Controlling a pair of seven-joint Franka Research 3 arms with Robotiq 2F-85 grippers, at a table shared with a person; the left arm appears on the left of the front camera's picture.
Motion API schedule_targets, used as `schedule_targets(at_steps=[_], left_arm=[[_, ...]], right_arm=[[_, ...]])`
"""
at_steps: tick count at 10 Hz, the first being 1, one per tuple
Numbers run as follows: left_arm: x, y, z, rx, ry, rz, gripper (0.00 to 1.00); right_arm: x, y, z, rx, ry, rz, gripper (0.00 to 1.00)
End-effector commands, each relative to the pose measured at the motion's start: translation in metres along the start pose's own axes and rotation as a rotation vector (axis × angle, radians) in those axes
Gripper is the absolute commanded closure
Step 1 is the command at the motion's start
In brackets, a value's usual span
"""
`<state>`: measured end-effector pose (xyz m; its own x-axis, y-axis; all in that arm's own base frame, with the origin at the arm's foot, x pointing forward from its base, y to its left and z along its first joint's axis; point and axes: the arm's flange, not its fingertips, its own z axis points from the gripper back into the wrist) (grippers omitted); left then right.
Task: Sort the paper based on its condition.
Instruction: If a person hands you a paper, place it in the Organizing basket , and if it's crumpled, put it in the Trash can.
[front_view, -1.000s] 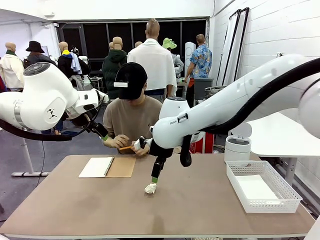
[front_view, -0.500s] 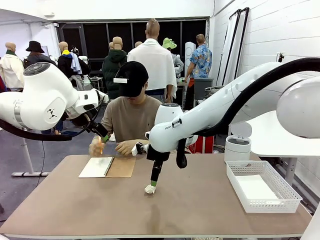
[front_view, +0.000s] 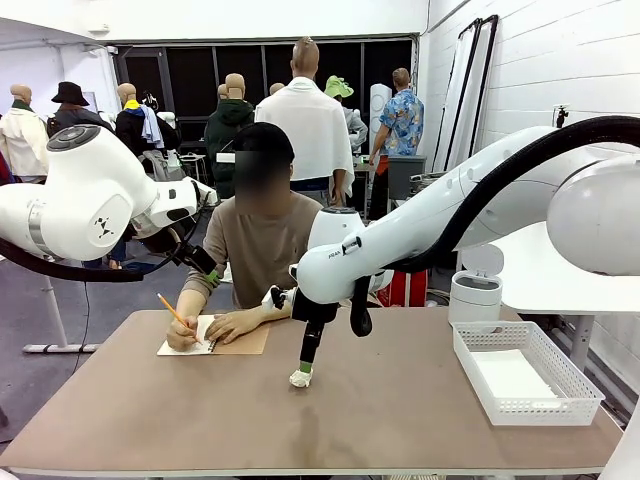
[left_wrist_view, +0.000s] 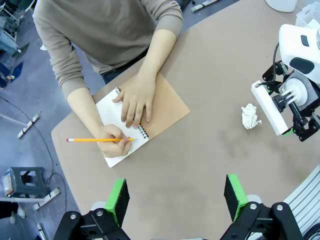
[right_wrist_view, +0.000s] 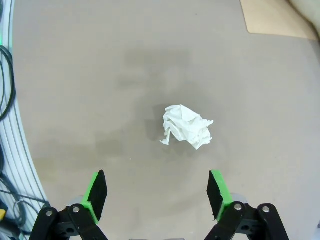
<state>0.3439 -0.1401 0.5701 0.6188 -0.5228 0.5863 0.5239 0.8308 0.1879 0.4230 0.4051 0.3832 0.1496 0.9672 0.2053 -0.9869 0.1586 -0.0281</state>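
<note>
Across the middle of a brown table (front_view: 400, 430), shared with a seated person, the robot's right arm (front_view: 430, 225) reaches in and points downward. At the table's right end stands a white mesh basket (front_view: 578, 388) with a flat white sheet (front_view: 510, 378) lying inside. On the far left side the person rests one hand on an open notebook (left_wrist_view: 167, 107) and writes in it with a pencil (left_wrist_view: 92, 140). The left gripper (left_wrist_view: 175, 197) hangs high above that side, jaws spread, holding nothing. The right gripper (right_wrist_view: 157, 192) is also spread wide and empty, poised directly over a crumpled paper ball (right_wrist_view: 186, 126), close above it; contact cannot be told. The step in hand appears to be picking up this ball. The next move likely calls for lowering until the pads straddle it, then closing gently. The ball is small, white, tightly wrinkled with ragged points, sitting alone on bare tabletop near the centre, well apart from basket and notebook.
</note>
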Motion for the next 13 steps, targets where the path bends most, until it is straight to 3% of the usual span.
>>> schedule_targets(at_steps=[1, 13], left_arm=[[0.000, 0.001, 0.000, 0.000, 0.000, 0.002, 0.00], [0.000, 0.001, 0.000, 0.000, 0.000, 0.002, 0.00]], right_arm=[[-0.001, 0.000, 0.000, -0.005, -0.001, 0.001, 0.00], [0.026, -0.033, -0.062, 0.032, 0.057, 0.084, 0.00]])
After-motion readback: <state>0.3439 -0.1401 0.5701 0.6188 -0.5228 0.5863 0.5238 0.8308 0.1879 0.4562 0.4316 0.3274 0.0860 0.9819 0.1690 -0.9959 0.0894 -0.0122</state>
